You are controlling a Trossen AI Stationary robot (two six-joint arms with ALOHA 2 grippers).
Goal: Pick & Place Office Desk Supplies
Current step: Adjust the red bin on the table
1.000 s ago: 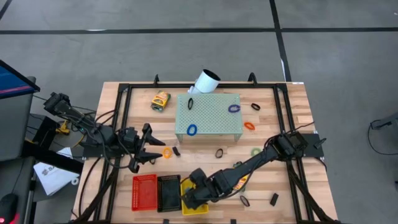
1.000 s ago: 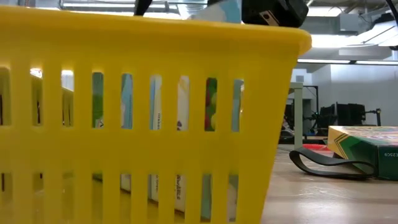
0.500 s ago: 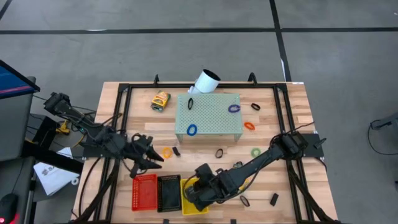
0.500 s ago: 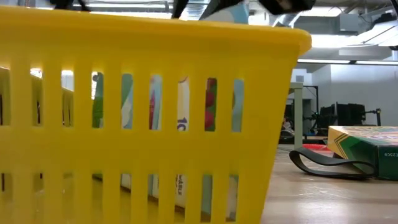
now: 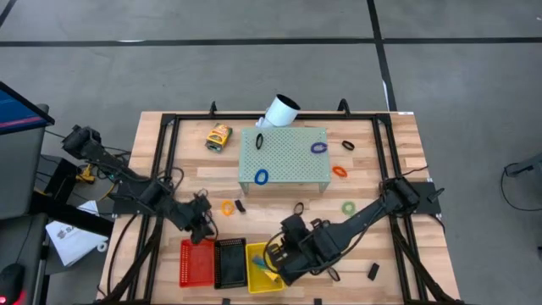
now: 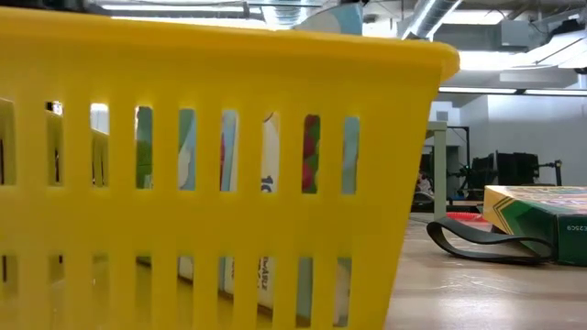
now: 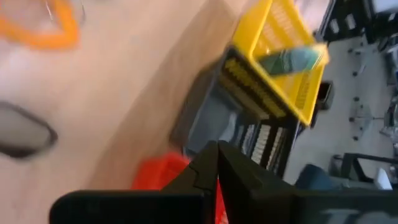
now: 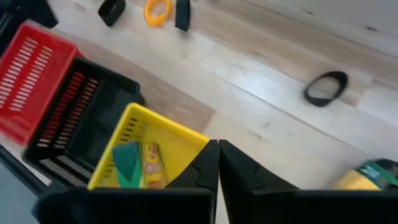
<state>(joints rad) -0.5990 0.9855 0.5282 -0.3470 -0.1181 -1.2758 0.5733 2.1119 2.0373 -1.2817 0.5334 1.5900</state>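
Three baskets stand in a row at the near edge: red (image 5: 196, 259), black (image 5: 229, 263) and yellow (image 5: 264, 271). In the yellow basket (image 8: 163, 134) stand crayon boxes (image 8: 140, 164); one box's top (image 6: 334, 16) sticks up over the rim. My left gripper (image 5: 204, 225) is shut, holds nothing and hangs just beyond the red basket (image 7: 163, 175). An orange loop (image 5: 227, 206) and a black clip (image 5: 240, 205) lie beyond it. My right gripper (image 5: 275, 254) is shut, holds nothing and hangs at the yellow basket's right side.
A pale green perforated block (image 5: 284, 158) carries three loops, with a white tube (image 5: 279, 110) behind it. A crayon box (image 5: 219, 135) lies far left. Loops (image 5: 348, 206) and a black clip (image 5: 373, 271) are scattered at the right. Another crayon box (image 6: 541, 213) lies beside a black loop (image 6: 472, 242).
My left gripper has moved toward the near edge, up to the red basket, and has shut. My right gripper has drawn back from over the yellow basket toward the right, leaving the crayon box standing in the basket.
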